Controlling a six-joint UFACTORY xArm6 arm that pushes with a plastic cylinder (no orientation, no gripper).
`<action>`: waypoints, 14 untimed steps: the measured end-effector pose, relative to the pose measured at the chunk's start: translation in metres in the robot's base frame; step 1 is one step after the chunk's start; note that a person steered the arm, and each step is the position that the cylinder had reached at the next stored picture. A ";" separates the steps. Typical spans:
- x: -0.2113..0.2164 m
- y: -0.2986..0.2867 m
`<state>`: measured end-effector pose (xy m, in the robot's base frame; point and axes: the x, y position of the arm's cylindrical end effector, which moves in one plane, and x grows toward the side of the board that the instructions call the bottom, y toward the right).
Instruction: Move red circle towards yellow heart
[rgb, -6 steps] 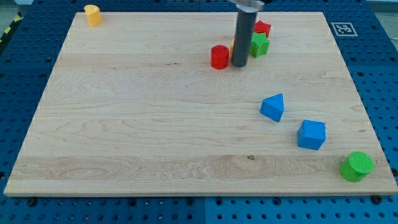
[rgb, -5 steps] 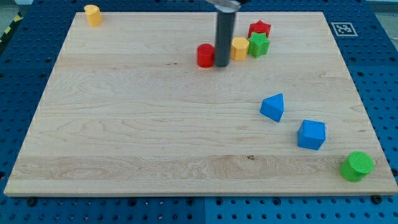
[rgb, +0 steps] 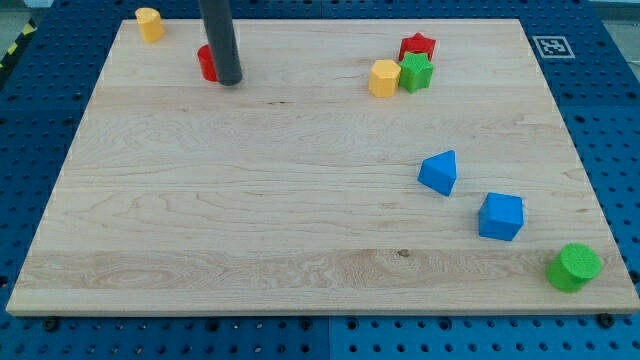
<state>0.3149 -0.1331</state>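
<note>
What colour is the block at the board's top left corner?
Yellow: the yellow heart sits at the view's top left, clear in the camera view, the only one.

Red circle (rgb: 206, 62), yellow heart (rgb: 149, 23).

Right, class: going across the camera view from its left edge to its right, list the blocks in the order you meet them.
Yellow heart → red circle → yellow block → blue pointed block → blue cube → green cylinder. The red star and green star overlap across, so I leave them out.
</note>
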 end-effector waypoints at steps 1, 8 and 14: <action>-0.003 -0.019; -0.011 -0.032; -0.036 -0.012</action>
<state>0.2788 -0.1455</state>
